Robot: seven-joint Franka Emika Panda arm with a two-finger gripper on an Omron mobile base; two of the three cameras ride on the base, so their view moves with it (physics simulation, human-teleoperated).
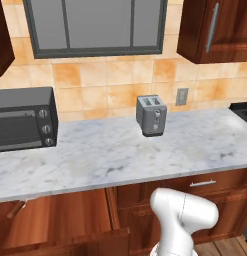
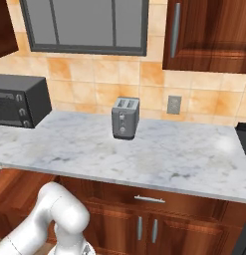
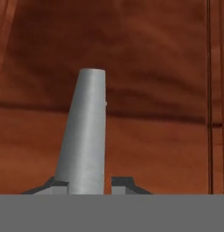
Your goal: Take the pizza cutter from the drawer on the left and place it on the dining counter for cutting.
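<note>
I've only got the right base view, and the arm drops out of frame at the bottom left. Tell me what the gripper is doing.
Observer: In the hand view, the gripper is shut on a silver bar handle, with dark reddish wood behind it.
Operator: Report the state of the left drawer.
Observer: In the left base view, the drawer appears to be pulled out from under the marble worktop.
Operator: Look for the cutter.
Observer: There is a small slanted brown shape at the drawer's back left. It is too unclear to identify.
</note>
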